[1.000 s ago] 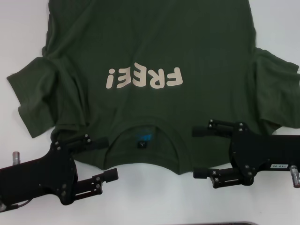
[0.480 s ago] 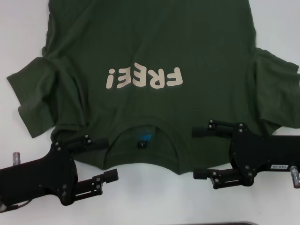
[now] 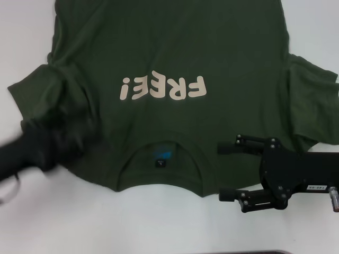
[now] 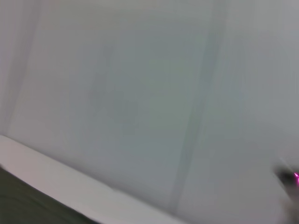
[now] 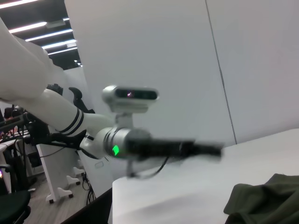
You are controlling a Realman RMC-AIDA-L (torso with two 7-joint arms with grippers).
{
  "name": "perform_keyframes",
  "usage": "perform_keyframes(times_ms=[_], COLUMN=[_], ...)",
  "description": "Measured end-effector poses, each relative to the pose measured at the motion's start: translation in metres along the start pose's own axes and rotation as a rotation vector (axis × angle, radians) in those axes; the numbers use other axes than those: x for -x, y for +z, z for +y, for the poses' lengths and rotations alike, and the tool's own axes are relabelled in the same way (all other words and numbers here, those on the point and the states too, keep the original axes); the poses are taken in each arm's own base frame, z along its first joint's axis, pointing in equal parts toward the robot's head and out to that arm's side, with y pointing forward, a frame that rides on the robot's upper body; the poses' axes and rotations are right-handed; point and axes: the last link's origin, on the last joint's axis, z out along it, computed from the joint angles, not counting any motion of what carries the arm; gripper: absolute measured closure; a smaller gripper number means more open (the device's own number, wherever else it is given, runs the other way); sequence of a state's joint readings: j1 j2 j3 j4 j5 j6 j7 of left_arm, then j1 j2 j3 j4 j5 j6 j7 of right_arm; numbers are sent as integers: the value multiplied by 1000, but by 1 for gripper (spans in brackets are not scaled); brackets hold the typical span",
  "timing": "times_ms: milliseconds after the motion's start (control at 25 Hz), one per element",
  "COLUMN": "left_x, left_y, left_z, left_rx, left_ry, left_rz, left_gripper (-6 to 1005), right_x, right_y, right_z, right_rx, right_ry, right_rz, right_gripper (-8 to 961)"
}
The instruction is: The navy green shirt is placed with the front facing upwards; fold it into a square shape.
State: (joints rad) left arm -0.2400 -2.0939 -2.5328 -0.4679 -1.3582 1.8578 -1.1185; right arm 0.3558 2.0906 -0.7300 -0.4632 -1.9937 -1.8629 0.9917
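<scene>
Shirt: one navy green shirt (image 3: 175, 69) lies flat on the white desk (image 3: 159, 222), front up, cream "FREE!" lettering (image 3: 161, 88) showing, collar and blue neck label (image 3: 161, 157) on the side nearest the robot.
Long axis: from collar to hem it runs straight away from the two hands; the hem is out of frame.
Right hand: the right hand (image 3: 229, 172) sits at the collar-side edge, just beside the neck opening, fingers spread apart and holding nothing; one finger lies over the shoulder cloth, the other over bare desk.
Left hand: the left hand (image 3: 50, 145) is a motion smear over the sleeve (image 3: 39, 106) on its own side; probably mid-swing, and whether it grips cloth I cannot tell.
Nearer arm: each hand is nearest its own shoulder and sleeve.
Count: one shirt, two sleeves, two hands.
</scene>
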Motion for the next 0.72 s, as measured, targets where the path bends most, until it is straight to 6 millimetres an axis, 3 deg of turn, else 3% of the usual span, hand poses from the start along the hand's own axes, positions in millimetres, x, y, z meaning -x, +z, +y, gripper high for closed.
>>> perform_keyframes(times_ms=[160,320,720], left_x=[-31,-50,-58], left_y=[-7,-5,-13], left_z=[-28,-61,-84], left_rx=[-105,-194,-351], left_ry=[-304,-792,-1102], left_rz=[51,-66,-65], left_gripper=[310,311,323], right_x=[1,1,3], right_y=[-1,-1,2], right_z=[0,-1,-2], right_rx=[-1,1,13], right_ry=[1,-2,6], right_rz=[-1,2,2], right_gripper=[39,39,39])
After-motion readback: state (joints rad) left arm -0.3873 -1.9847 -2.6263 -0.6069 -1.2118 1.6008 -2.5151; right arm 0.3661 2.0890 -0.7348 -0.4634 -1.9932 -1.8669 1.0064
